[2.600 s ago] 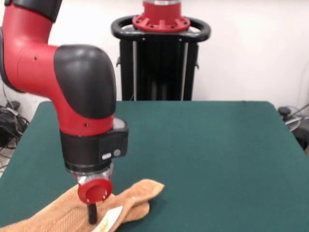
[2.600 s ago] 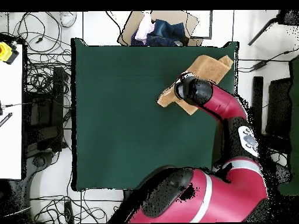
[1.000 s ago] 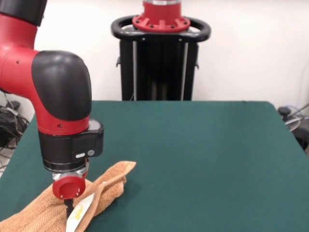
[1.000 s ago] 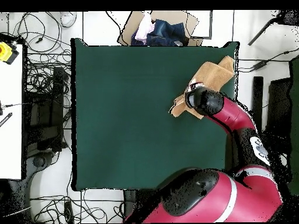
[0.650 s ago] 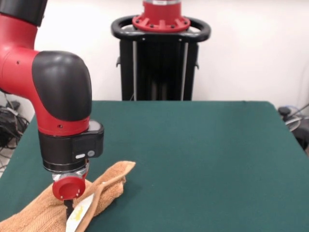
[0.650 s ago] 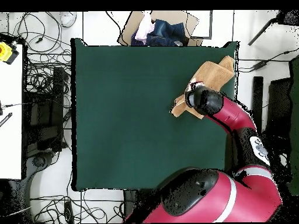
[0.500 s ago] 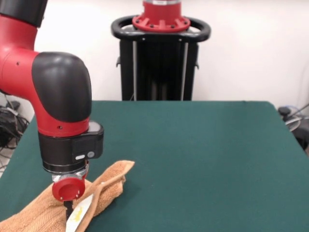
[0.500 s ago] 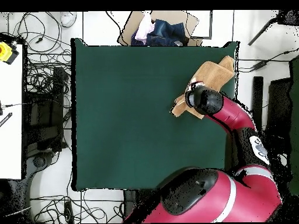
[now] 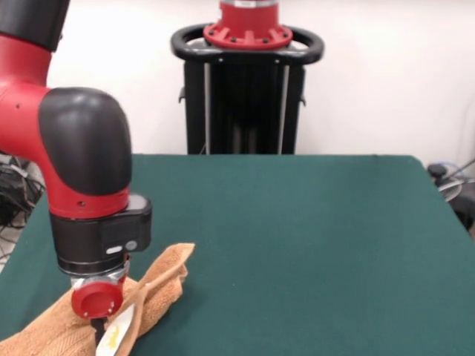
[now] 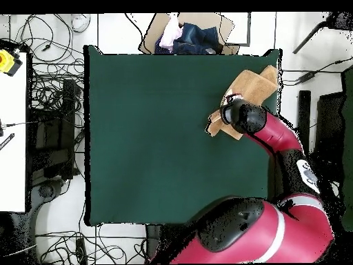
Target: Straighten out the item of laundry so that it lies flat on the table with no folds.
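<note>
orange-tan towel, dark green table

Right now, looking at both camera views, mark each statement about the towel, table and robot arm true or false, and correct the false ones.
1. The towel lies spread flat. False: it is bunched and folded.
2. The towel sits near a corner of the table. True.
3. The gripper is over the towel. True.
4. The table is red. False: it is dark green.
5. A white tag shows on the towel. True.

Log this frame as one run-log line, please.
arm: low over towel at table corner | gripper: down in the cloth, state unclear | towel: bunched, folded, white tag showing | task: not flat yet
</note>
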Robot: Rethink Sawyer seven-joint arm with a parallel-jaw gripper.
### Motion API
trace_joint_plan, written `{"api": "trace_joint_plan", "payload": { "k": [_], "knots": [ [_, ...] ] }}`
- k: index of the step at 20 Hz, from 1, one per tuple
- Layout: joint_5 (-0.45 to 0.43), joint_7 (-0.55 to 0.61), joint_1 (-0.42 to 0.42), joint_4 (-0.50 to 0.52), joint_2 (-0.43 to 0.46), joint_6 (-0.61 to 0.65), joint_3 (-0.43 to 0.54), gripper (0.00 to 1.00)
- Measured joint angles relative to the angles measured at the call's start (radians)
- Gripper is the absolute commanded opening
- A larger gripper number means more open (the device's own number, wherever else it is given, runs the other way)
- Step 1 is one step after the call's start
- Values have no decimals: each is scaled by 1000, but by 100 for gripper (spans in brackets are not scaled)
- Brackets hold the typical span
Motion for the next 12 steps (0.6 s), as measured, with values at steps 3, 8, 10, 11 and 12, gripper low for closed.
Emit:
{"api": "trace_joint_plan", "payload": {
  "k": [3, 8, 10, 11, 12],
  "knots": [
    [-9, -1, -63, -31, 12, 81, 72, 100],
    [-22, -1, -131, -72, 36, 190, 151, 100],
    [-23, -1, -150, -90, 46, 229, 174, 100],
    [-22, -1, -161, -105, 55, 257, 186, 100],
    [-22, -1, -162, -110, 58, 265, 189, 100]
  ]
}}
